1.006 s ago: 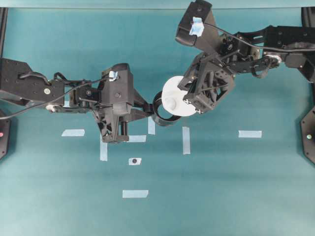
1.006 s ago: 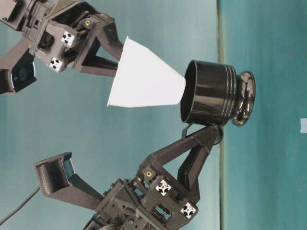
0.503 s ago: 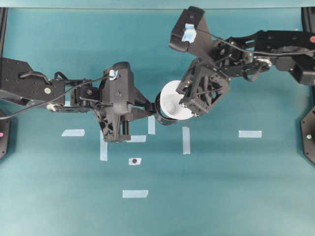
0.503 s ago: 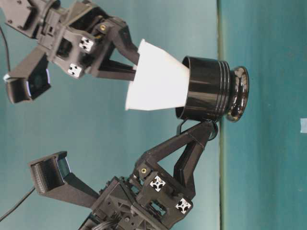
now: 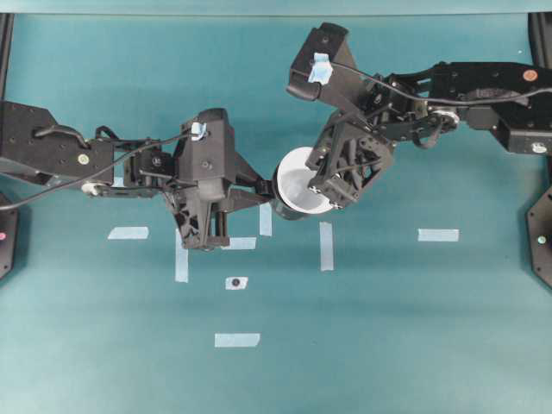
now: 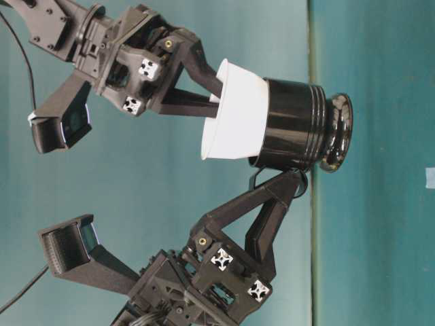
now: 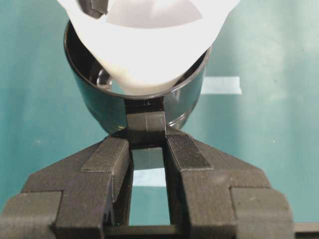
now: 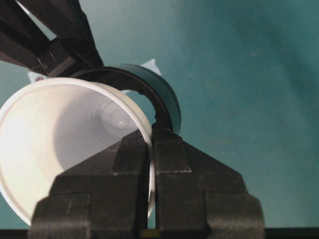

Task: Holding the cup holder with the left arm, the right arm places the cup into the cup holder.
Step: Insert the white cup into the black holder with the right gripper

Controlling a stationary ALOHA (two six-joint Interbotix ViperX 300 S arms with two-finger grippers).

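White cup (image 6: 234,112) — angled into cup holder (image 6: 299,132) — pinched by right arm (image 5: 448,95).

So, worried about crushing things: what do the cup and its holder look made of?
The cup looks like thin matte white paper or plastic; light glows through its wall. The cup holder looks like hard glossy black ceramic or plastic, judging by its sharp reflections.

Both arms are black: the left arm (image 5: 52,155) has a boxy body with a green dot, the right arm (image 5: 483,86) carries a blue-taped camera.
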